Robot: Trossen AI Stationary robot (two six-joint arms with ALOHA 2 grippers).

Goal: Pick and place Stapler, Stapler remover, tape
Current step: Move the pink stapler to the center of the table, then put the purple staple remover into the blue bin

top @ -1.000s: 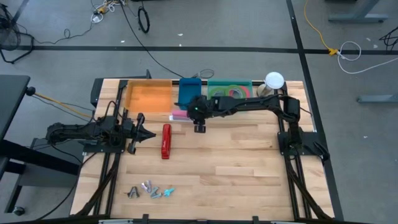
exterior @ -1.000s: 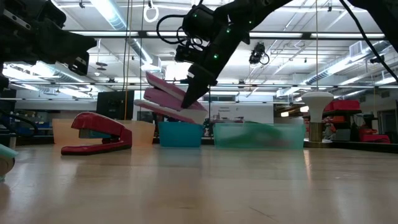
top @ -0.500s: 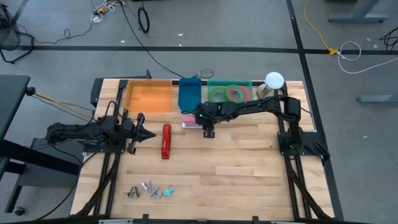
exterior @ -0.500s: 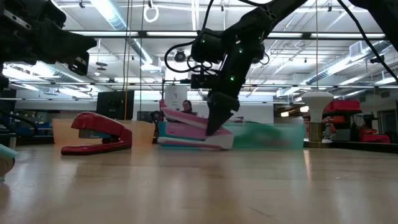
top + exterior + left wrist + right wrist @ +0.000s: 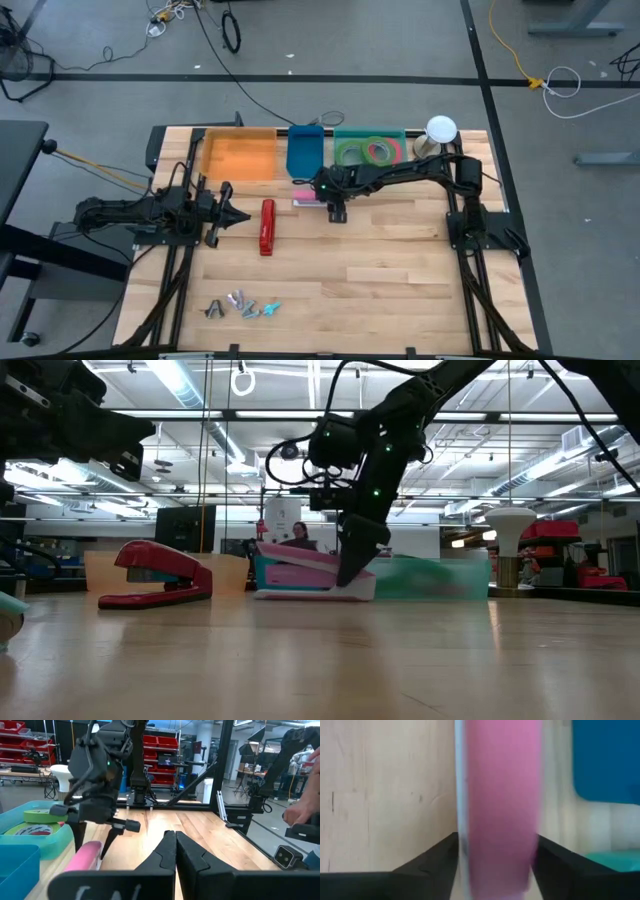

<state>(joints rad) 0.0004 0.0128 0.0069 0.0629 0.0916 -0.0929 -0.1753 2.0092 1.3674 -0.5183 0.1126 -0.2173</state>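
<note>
When viewed from above, table point(image 5: 380, 260): carried three bins along the far edge.
Bins: orange bin point(image 5: 240, 155), blue bin point(image 5: 304, 150) and green bin point(image 5: 337, 135), side by side.
Right gripper point(image 5: 338, 210): hung low over the pink stapler point(image 5: 300, 572); could not tell whether clamped on it or letting go.
Left gripper point(image 5: 175, 850): waited closed and empty, near the red stapler point(image 5: 267, 227).
Pink stapler: lay flat on the table just in front of the blue bin, not inside it.
Tape point(image 5: 365, 150): sat in the green bin; green and red-pink rolls.
Staple removers point(image 5: 240, 305): lay clustered at the near edge, well apart from both arms.
Step, as judged: stapler handling, with the pink one the piece in play.
Next move, as judged: called for a clean release, then a straight lift clear of the blue bin's wall.
Hidden: contact at the pink stapler's sides, blurred in the right wrist view; blue bin's contents unclear; number of removers hard to count.
</note>
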